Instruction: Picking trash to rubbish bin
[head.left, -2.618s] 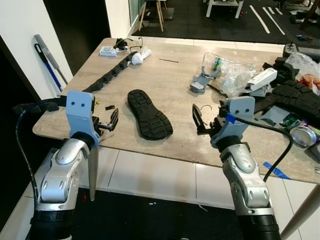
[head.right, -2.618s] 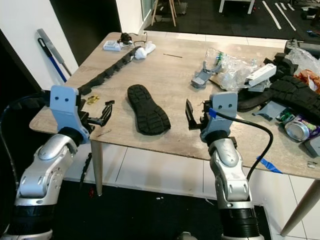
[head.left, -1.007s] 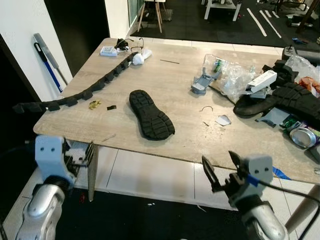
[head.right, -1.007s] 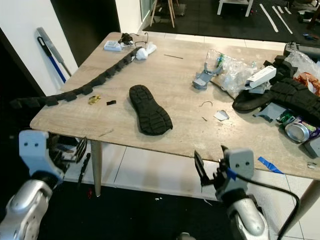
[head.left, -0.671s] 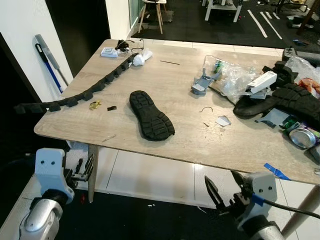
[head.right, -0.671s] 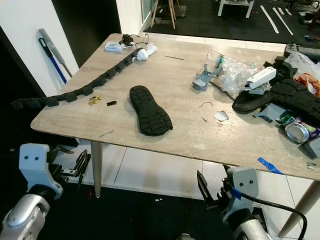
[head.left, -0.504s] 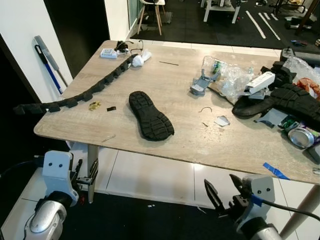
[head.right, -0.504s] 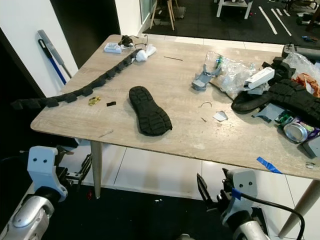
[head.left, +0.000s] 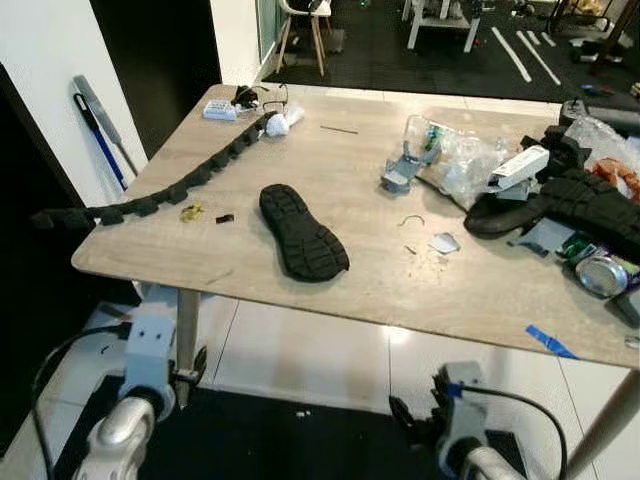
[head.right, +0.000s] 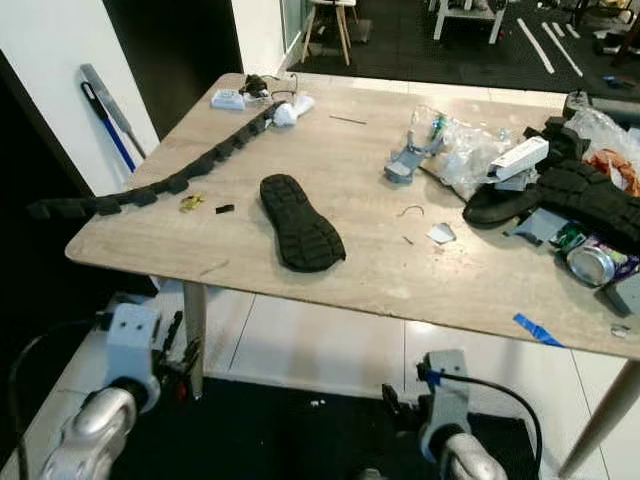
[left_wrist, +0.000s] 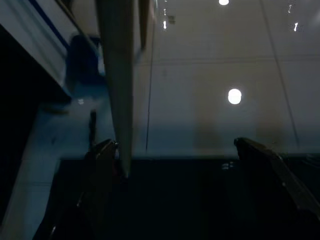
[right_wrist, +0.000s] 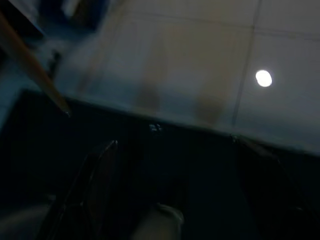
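Pale wood grain runs across the desk (head.left: 300, 170), and the trash is spread all over it: a black shoe sole (head.left: 302, 231) lies flat near the middle, a long black segmented strip (head.left: 160, 190) trails along the left edge and overhangs the corner. A crumpled clear plastic bag (head.left: 455, 155) sits toward the far right, a crushed drink can (head.left: 603, 275) rests near the right edge beside dark rubber pieces (head.left: 580, 195). Both arms hang low below the desk's front edge. The left pincer (left_wrist: 185, 175) is down over the tiled floor (left_wrist: 210, 75) next to a desk leg (left_wrist: 117, 75), its fingers spread wide and empty. The right pincer (right_wrist: 185, 185) is likewise parted, gripping nothing, in blur above the dark mat (head.right: 300, 420).
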